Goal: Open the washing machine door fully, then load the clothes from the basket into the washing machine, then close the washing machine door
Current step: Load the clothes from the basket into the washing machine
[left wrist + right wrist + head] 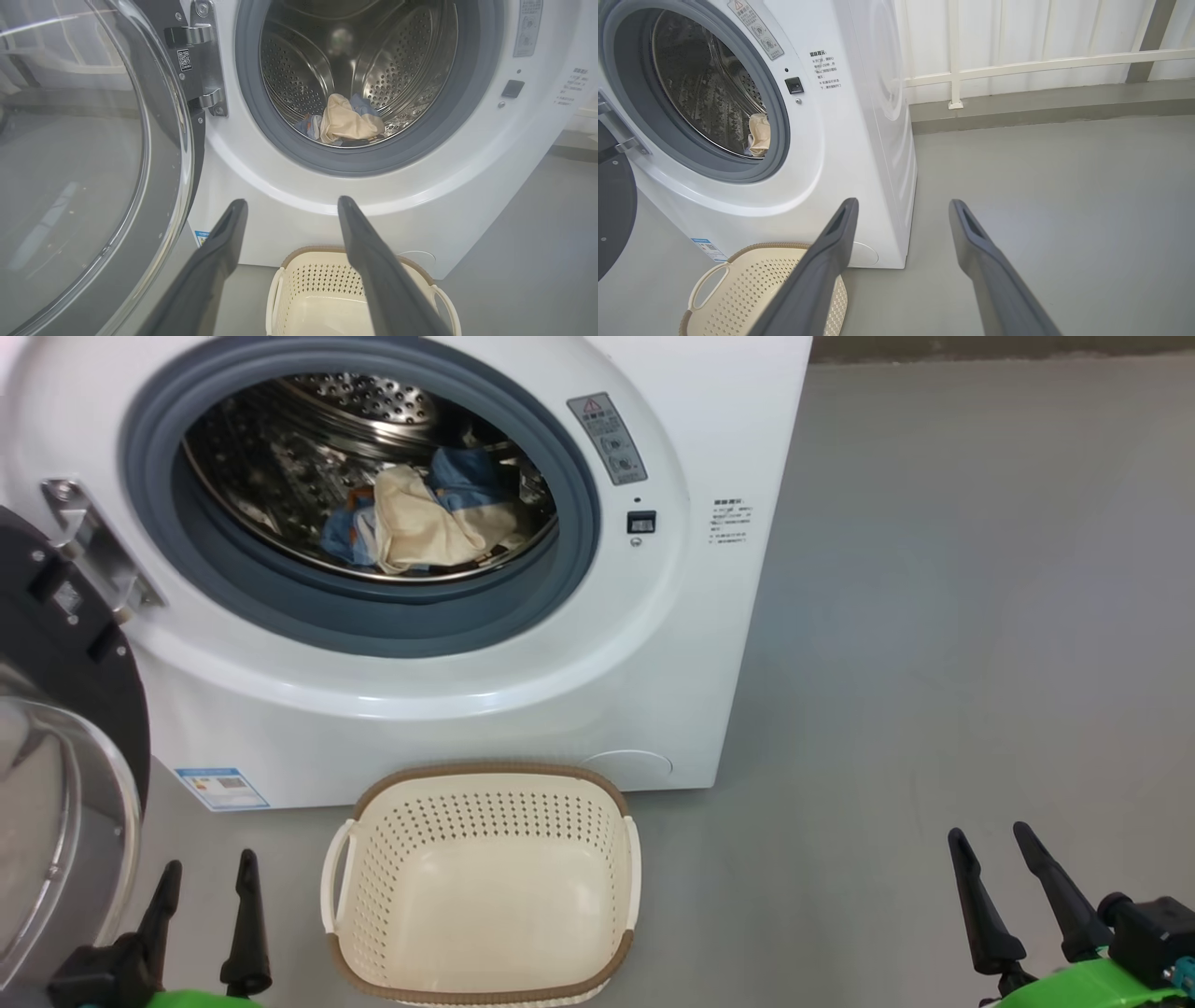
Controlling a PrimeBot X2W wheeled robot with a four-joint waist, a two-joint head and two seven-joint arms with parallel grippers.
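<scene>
The white washing machine [523,691] stands open, its black glass-windowed door [56,737] swung out to the left. The clothes [425,518], cream cloth over blue fabric, lie inside the steel drum; the left wrist view shows the clothes [348,121] too. On the floor before the machine, the cream basket [485,882] holds nothing. My left gripper [210,863] hangs open at the lower left, between door and basket. Far right of the basket, my right gripper [991,835] is open, nothing between its fingers.
Grey floor [980,616] stretches to the machine's right. In the right wrist view a white railing [1017,65] runs along a wall behind the machine. The open door [84,163] stands close to my left gripper's left side.
</scene>
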